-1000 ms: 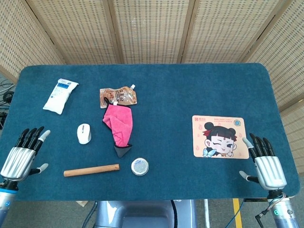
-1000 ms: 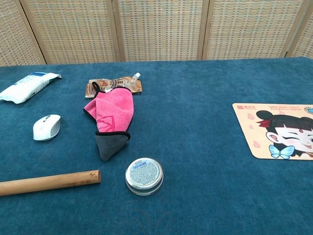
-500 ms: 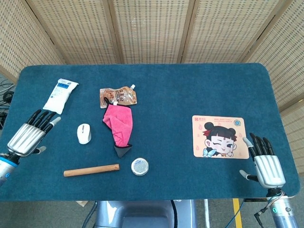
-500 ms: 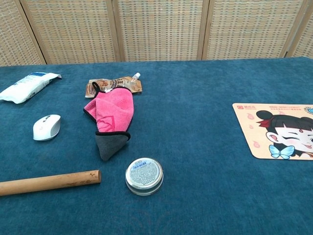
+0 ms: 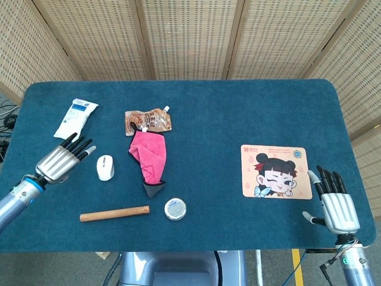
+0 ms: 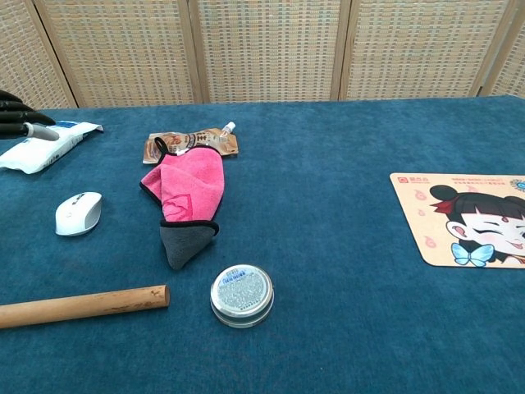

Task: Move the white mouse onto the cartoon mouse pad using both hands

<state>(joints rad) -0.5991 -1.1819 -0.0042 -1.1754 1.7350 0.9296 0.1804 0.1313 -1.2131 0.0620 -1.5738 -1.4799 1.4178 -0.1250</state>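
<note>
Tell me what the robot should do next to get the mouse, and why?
Probably move the left hand a little further right and down over the white mouse, then close on it. That hand is open, just left of the mouse and not touching it. The cartoon mouse pad lies far across the table, beside the open right hand, which likely waits to take over.

On the table: 1 white mouse (image 5: 105, 167), 1 cartoon mouse pad (image 5: 275, 171), 1 pink cloth (image 5: 149, 156) w/ a dark grey corner, 1 brown spouted pouch (image 5: 148, 121), 1 white packet (image 5: 76, 120) w/ blue print, 1 wooden stick (image 5: 114, 213), 1 round metal tin (image 5: 175, 209). That's 7 items, 1 of each kind, no duplicates. Robot hands: 2 total, i.e. 1 left hand (image 5: 61, 160) & 1 right hand (image 5: 336, 205).
</note>
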